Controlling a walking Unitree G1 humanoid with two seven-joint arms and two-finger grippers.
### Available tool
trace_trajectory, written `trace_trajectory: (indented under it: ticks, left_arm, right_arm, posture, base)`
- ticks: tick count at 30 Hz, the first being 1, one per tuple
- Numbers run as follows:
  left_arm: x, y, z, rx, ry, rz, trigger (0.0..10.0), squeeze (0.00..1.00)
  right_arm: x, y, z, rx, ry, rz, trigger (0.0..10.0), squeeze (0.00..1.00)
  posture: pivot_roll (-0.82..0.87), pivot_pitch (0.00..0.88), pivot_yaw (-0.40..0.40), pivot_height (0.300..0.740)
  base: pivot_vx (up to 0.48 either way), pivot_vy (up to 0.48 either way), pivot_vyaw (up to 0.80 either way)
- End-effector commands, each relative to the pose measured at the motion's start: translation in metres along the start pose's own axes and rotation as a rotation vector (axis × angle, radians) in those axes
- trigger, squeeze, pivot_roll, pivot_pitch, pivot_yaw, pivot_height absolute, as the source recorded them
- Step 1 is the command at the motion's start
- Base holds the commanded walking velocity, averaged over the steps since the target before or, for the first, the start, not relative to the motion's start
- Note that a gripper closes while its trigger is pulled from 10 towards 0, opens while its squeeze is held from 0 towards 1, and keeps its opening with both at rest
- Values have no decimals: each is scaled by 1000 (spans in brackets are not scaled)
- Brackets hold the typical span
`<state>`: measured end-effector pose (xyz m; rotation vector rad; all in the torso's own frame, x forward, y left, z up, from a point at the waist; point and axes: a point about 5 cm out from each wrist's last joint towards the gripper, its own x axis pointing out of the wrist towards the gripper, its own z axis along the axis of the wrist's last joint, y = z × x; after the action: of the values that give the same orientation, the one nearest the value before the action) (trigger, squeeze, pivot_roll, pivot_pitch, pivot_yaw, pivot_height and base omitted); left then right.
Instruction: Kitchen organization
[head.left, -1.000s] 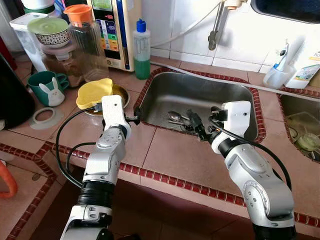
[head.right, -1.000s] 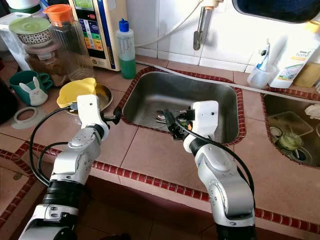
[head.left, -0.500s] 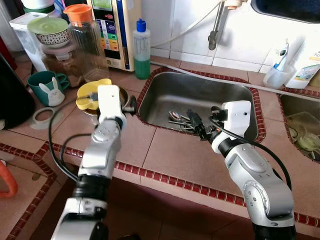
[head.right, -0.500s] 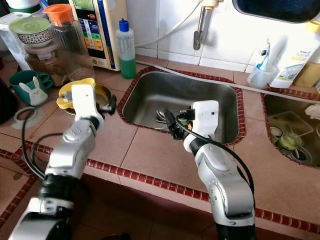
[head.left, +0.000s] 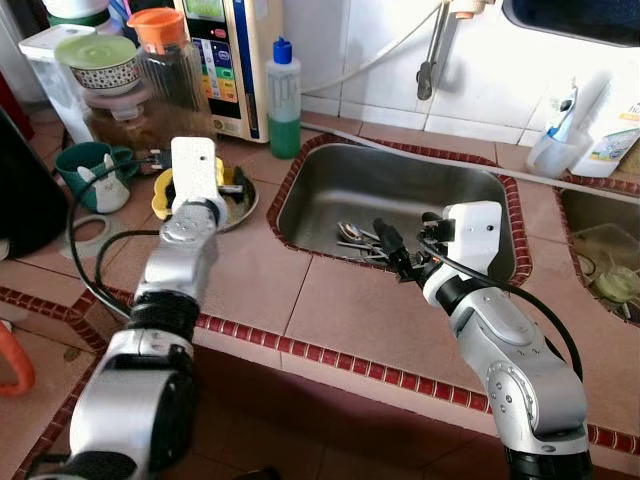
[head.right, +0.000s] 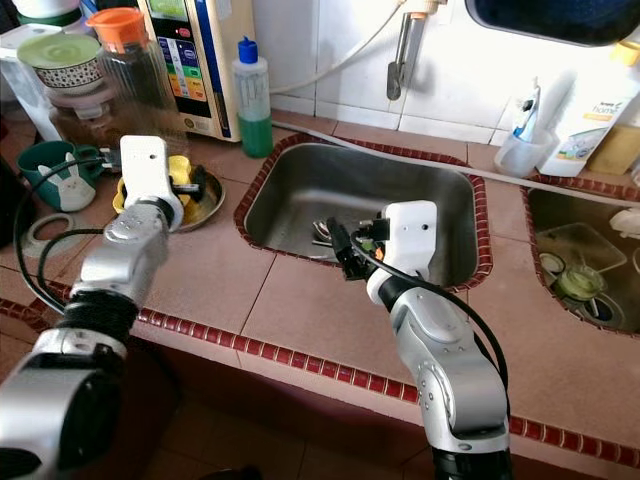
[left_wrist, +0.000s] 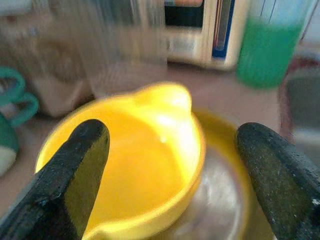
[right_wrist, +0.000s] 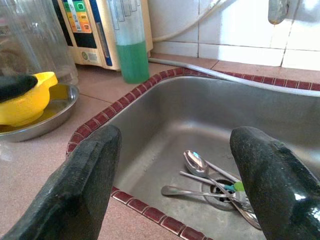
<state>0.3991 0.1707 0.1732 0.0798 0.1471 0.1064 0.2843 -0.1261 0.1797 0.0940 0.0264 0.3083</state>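
Observation:
A yellow bowl (left_wrist: 131, 159) sits in a shallow steel dish (head.left: 243, 207) on the tiled counter, left of the sink (head.left: 420, 178). My left gripper (left_wrist: 172, 136) hovers open just above the bowl, one finger over its opening and the other over the dish to its right, neither touching. Several spoons (right_wrist: 207, 172) lie around the drain at the sink's bottom. My right gripper (right_wrist: 175, 142) stands open over the sink's near rim, pointing at the spoons, with nothing between its fingers (head.left: 383, 240).
A green soap bottle (head.left: 284, 98), a water purifier (head.left: 227, 60) and a glass pitcher with an orange lid (head.left: 168, 75) stand behind the dish. A teal bunny mug (head.left: 92, 175) sits to its left. The faucet (head.left: 430, 55) hangs over the sink. A second basin (head.left: 600, 260) lies at the right.
My left arm has swung left, away from the sink's left rim, and now sits over the yellow bowl. The right arm has stayed put.

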Motion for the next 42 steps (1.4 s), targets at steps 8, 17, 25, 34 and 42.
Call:
trace_trajectory:
  ticks: [8, 17, 25, 34, 42]
  left_arm:
    - [8, 0, -1, -3, 70, -103, 0, 0]
    - [10, 3, 0, -10, 65, -114, 0, 0]
    - [9, 5, -4, -14, 74, -115, 0, 0]
    - [9, 4, -5, -8, 76, -127, 0, 0]
    - [9, 5, -2, 8, 40, -122, 0, 0]
  right_arm:
    - [-4, -2, 3, -6, -15, -21, 10000, 0]
    - [-3, -3, 3, -6, -13, -28, 10000, 0]
    - [-3, -3, 2, -4, -6, -28, 10000, 0]
    - [-2, -5, 1, -5, 9, -31, 10000, 0]
    - [-1, -6, 0, -7, 13, -32, 10000, 0]
  posture:
    - [40, 69, 34, 740]
    - [43, 66, 36, 740]
    - [46, 69, 33, 740]
    - [46, 71, 31, 740]
    - [46, 69, 29, 740]
  base:
    - [0, 0, 0]
    - [0, 0, 0]
    - [0, 0, 0]
    - [0, 0, 0]
    - [0, 0, 0]
